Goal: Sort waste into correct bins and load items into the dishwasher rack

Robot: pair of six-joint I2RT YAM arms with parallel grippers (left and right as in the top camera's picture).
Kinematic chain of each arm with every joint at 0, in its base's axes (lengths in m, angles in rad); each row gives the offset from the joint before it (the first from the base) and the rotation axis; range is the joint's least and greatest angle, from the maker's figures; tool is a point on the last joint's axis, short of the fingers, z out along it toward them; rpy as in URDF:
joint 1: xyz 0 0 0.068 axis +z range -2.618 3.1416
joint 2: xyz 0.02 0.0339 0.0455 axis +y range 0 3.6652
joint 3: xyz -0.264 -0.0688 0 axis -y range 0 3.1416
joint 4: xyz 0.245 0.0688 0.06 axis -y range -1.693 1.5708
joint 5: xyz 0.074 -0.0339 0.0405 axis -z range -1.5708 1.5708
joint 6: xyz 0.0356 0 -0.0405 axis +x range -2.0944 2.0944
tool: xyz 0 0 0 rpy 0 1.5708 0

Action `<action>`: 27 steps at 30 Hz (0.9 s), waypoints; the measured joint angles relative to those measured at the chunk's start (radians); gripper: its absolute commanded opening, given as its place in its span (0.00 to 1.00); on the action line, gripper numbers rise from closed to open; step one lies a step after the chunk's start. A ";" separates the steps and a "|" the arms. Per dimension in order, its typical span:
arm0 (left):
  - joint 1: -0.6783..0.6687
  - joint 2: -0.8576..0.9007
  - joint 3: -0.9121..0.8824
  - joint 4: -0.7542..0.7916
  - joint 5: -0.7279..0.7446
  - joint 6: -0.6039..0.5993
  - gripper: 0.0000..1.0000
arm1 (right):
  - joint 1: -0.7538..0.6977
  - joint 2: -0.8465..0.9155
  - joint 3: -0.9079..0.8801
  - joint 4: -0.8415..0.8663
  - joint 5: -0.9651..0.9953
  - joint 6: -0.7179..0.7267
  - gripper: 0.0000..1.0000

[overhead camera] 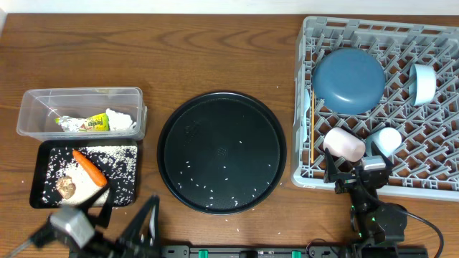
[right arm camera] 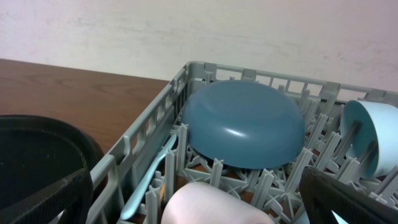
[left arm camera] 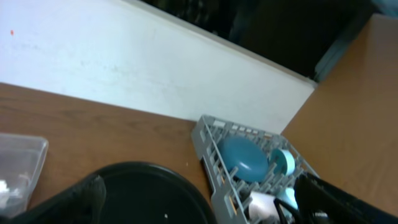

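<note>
Brown wooden table [overhead camera: 215, 50] recorded. Four things are borne directly on it: a clear tub [overhead camera: 29, 107] at left, a shallow black tray [overhead camera: 37, 179] just beside it toward the robot, a round black tray [overhead camera: 222, 129] at centre, and a grey dishwasher rack [overhead camera: 301, 64] at right, close beside the round tray.

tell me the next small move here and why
Probably swing the open left hand to the round tray's near rim, to tip its leftover rice into the black tray. The rack is loaded and the wrapper is in the tub, so that rice looks like all that remains.
</note>
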 measured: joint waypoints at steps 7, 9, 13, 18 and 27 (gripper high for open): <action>0.000 -0.128 0.000 -0.114 0.000 0.008 0.98 | 0.000 0.000 0.000 0.000 0.000 0.000 0.99; 0.000 -0.143 0.000 -0.140 -0.003 0.010 0.98 | 0.000 0.000 0.000 0.000 0.000 0.000 0.99; 0.000 -0.151 -0.003 -0.178 -0.016 0.011 0.98 | 0.000 0.000 0.000 0.000 0.000 0.000 0.99; 0.000 -0.151 -0.045 -0.188 -0.048 0.011 0.98 | 0.000 0.000 0.000 0.000 0.000 0.000 0.99; 0.000 -0.151 -0.307 0.048 -0.108 0.011 0.98 | 0.000 0.000 0.000 0.000 0.000 0.000 0.99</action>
